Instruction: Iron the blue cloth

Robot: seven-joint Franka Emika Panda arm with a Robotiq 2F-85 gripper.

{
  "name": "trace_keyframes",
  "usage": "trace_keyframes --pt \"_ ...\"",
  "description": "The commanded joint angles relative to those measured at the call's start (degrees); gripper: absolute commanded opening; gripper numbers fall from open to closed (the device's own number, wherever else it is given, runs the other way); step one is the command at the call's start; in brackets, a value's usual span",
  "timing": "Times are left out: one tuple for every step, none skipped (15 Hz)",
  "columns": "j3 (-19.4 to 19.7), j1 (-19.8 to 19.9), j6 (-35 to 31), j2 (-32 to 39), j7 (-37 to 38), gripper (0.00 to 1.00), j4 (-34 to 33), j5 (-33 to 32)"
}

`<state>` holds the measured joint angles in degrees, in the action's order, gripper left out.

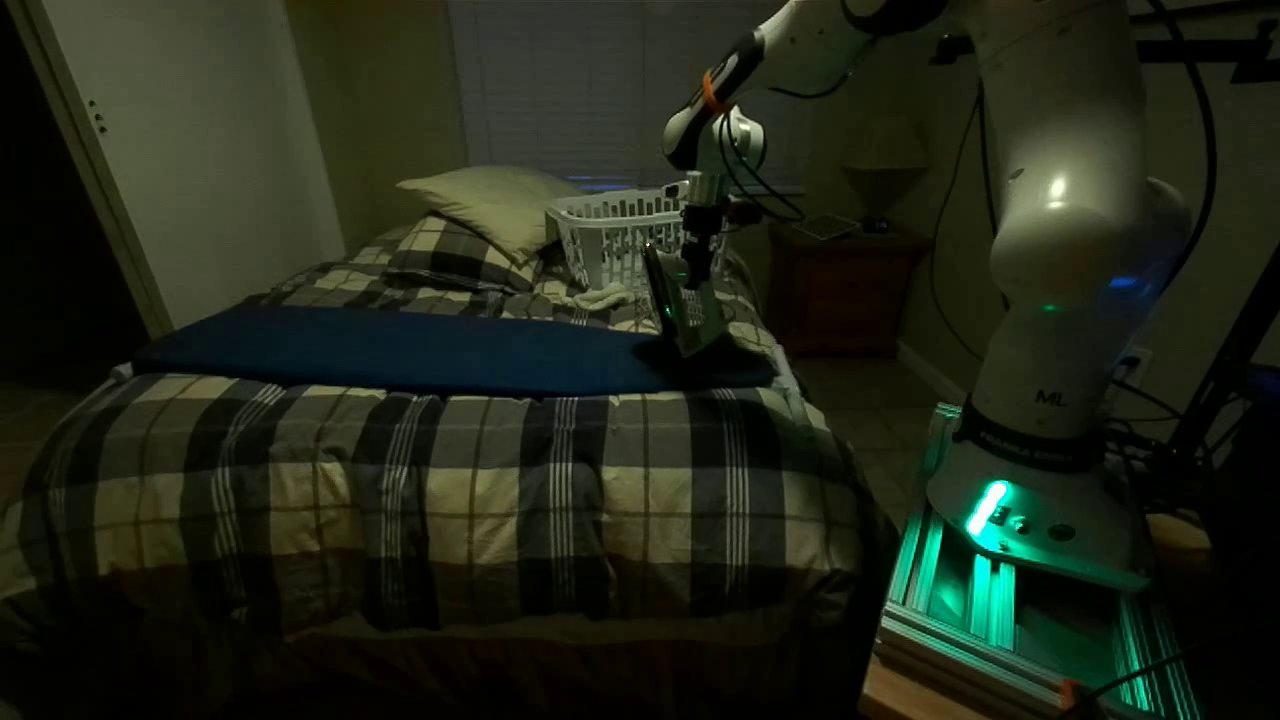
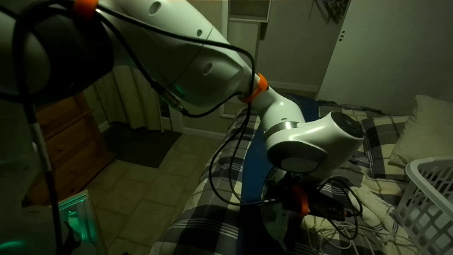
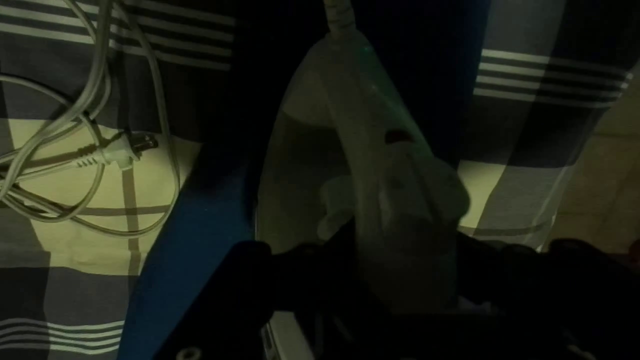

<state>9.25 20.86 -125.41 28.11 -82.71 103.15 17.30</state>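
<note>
Blue cloth: plain, smooth, a long flat strip narrowing at the right in an exterior view. Lies across the left and middle of the frame there, on a soft, puckered plaid bedspread. Runs its long axis left to right, dipping slightly rightward, narrower end pointing right. In the wrist view, stretches bottom to top beneath the pale iron, past 4 thin white bedspread stripes at upper right.

Iron: rounded shell, thick curved handle. Tilts steeply over the cloth's right end in an exterior view, flat dark face turned left; cannot tell whether touching. Points its corded end to the top of the wrist view.

Gripper: dark and angular. Pinches the iron's handle, dimly lit at the lower centre of the wrist view.

Around these: a coiled pale cord with ribbed plug on the bedspread, at left in the wrist view; a slotted white basket and a plump pale pillow in both exterior views.
</note>
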Motion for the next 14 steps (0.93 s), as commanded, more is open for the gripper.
trace_keyframes --pt "-1.4 1.7 2.0 3.9 1.7 0.45 -6.8 -1.4" --pt "-1.7 1.9 2.2 4.6 1.7 0.58 -8.0 -1.3" --pt "-2.0 2.0 2.1 5.2 1.7 0.66 -9.0 -1.3" --pt "-2.3 2.2 2.3 5.7 1.6 0.74 -9.9 -1.2" --pt "-2.5 2.4 2.4 6.0 1.4 0.81 -10.5 -1.1" --pt "-2.6 2.5 2.2 6.4 1.4 0.88 -11.1 -1.3" --pt "-2.9 2.7 2.4 6.7 1.3 0.95 -11.7 -1.2" --pt "-3.2 3.0 2.4 6.8 1.1 0.99 -12.1 -0.9" --pt "-3.3 3.1 2.1 7.0 1.2 1.00 -12.3 -0.9" --pt "-3.9 3.4 1.9 6.9 0.6 1.00 -12.5 -0.3" --pt "-4.7 3.8 1.3 6.6 -0.1 1.00 -12.5 0.7" --pt "-5.3 3.9 0.7 6.4 -0.7 1.00 -12.7 1.1" --pt "-5.6 3.4 -0.2 5.6 -1.1 1.00 -12.3 0.3" --pt "-5.6 2.9 -0.2 5.0 -0.9 1.00 -12.2 -0.6"
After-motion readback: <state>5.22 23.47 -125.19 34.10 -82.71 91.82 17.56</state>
